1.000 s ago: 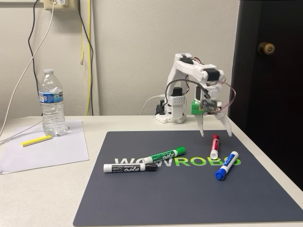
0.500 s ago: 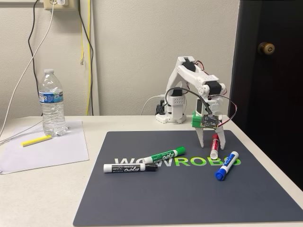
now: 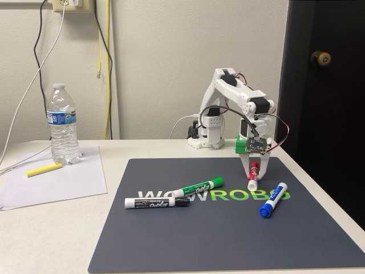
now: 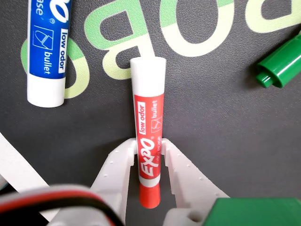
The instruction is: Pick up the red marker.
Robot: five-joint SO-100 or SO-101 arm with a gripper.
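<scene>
The red marker [image 3: 252,182] lies on the dark mat [image 3: 228,240], its white end toward the camera in the fixed view. My gripper [image 3: 254,170] has come down over it. In the wrist view the two white fingers [image 4: 117,162] press against both sides of the red marker [image 4: 147,89] at its labelled barrel, so the gripper [image 4: 147,145] is shut on it. The marker still rests on the mat.
A blue marker [image 3: 272,200] lies just right of the red one, a green marker [image 3: 198,187] and a black marker [image 3: 157,202] to its left. Off the mat stand a water bottle [image 3: 63,124], a sheet of paper [image 3: 57,185] and a yellow highlighter [image 3: 44,169].
The gripper came down from above the mat with its fingers spread, straddled the red marker, and has closed on it.
</scene>
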